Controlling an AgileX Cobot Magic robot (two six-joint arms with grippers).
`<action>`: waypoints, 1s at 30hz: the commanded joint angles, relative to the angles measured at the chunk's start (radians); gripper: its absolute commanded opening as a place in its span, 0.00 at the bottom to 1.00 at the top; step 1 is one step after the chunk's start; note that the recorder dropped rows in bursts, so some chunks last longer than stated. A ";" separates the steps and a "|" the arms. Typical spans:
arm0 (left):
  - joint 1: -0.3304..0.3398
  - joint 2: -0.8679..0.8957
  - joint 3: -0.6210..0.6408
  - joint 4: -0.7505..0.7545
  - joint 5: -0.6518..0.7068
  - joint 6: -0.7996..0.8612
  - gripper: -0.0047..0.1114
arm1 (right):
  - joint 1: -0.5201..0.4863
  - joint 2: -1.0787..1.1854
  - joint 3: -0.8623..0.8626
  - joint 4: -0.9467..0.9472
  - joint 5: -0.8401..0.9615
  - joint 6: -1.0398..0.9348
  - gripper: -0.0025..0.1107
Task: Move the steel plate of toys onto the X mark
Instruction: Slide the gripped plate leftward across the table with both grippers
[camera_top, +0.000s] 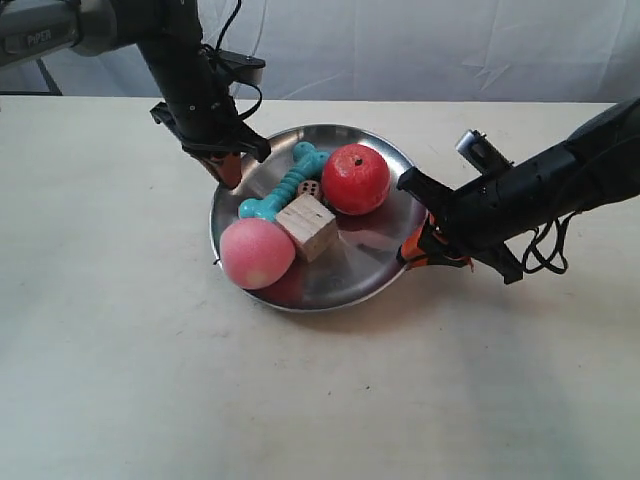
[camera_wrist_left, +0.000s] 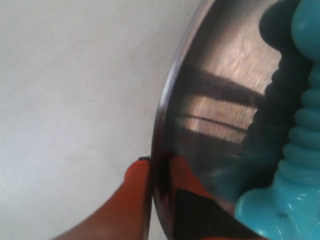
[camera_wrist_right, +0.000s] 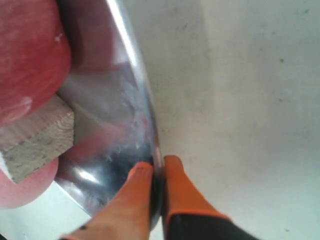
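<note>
Two arms are engaged, one at each side of the steel plate (camera_top: 372, 262).

Exterior view: the left arm (camera_top: 185, 70) enters from the upper left and drops steeply, with the left jaws at the plate's far-left rim, just beside the teal bone (camera_top: 285, 185). The right arm (camera_top: 560, 185) reaches in at a downward slant from the right, with the right jaws at the plate's right rim. The plate is mid-table (camera_top: 150, 380) with a shadow under its near edge; I cannot tell whether it rests there or hangs clear. It holds the red ball (camera_top: 355, 178), pink peach (camera_top: 257, 253), wooden cube (camera_top: 306, 226) and small die (camera_top: 309, 188), the die between bone and ball.

Left wrist view: the left jaws pinch the plate rim, with one orange fingertip (camera_wrist_left: 134, 197) outside and the other inside on the metal.

Right wrist view: the right jaws pinch the thin rim, with orange fingertips (camera_wrist_right: 175, 172) on either side. The cube and ball lie close inside.
</note>
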 joint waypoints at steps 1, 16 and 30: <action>-0.025 -0.026 0.034 -0.066 0.029 0.007 0.04 | 0.009 0.017 -0.057 0.054 0.080 -0.011 0.01; -0.005 -0.063 0.056 -0.004 0.029 -0.011 0.04 | 0.058 0.132 -0.192 0.053 0.145 0.004 0.01; 0.074 -0.087 0.118 0.006 0.029 -0.013 0.04 | 0.147 0.273 -0.378 0.045 0.194 0.075 0.01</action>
